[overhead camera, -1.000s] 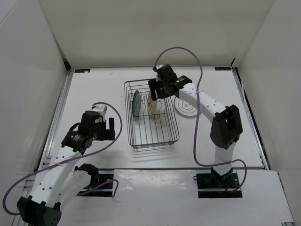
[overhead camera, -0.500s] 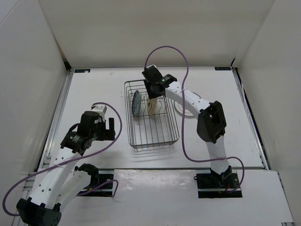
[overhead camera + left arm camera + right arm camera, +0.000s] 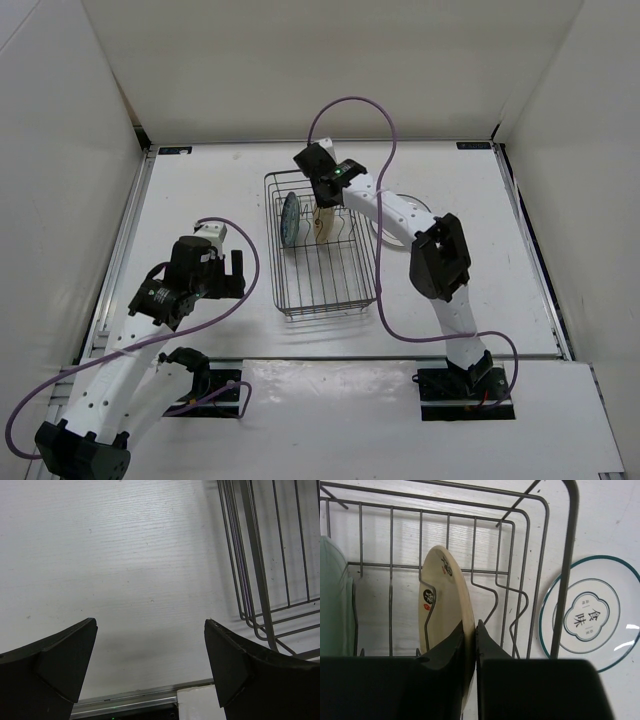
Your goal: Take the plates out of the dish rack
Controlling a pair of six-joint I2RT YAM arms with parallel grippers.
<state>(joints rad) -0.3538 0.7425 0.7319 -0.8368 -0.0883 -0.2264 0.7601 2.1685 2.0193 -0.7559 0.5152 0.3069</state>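
Note:
The dish rack [image 3: 325, 292] of dark wire stands mid-table. A cream plate [image 3: 442, 605] stands on edge among its tines, and my right gripper [image 3: 471, 625] is shut on that plate's upper rim, one finger on each face. From above, the right gripper [image 3: 322, 200] is over the rack's far end at the cream plate [image 3: 322, 224]. A blue-teal plate [image 3: 289, 220] stands upright to its left, showing as a pale green edge [image 3: 332, 600]. A white plate [image 3: 592, 615] with a thin dark ring lies flat on the table outside the rack. My left gripper [image 3: 150, 630] hovers open over bare table.
The rack's near-left corner [image 3: 255, 555] lies just right of my left gripper [image 3: 236, 275]. The white plate [image 3: 388, 238] is partly under the right arm. White walls enclose the table on three sides. A metal rail runs along the near edge [image 3: 125, 700].
My right gripper moved left over the rack's far end and closed its jaws onto the cream plate's rim. The left arm has not moved.

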